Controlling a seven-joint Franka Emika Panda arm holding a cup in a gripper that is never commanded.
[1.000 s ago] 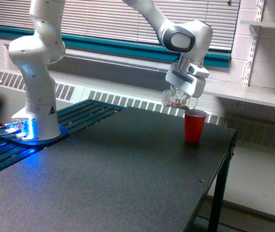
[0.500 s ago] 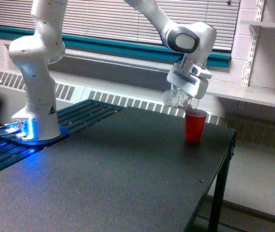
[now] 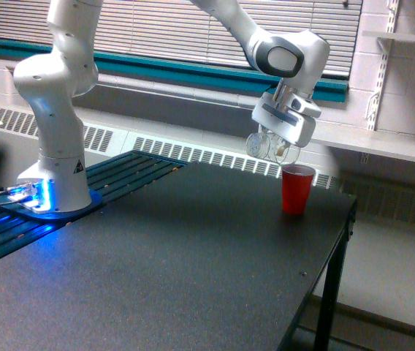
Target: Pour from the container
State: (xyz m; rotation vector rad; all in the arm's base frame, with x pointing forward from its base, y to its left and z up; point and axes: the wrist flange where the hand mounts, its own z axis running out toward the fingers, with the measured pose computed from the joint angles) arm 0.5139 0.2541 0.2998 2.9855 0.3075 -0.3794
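Our gripper (image 3: 275, 144) has its fingers closed around the container (image 3: 267, 146), a small clear cup tipped well over on its side, its mouth toward the exterior view's right. It hangs in the air just above and to the exterior view's left of the red cup (image 3: 296, 189), which stands upright near the far corner of the black table (image 3: 156, 278). We cannot make out any contents through the clear wall, so we judge the pour to be at or near its end. To do this step well, we should keep the mouth over the red cup's opening, hold the tilt until nothing more falls, avoid knocking the rim, and roll back slowly without loosening the grip.
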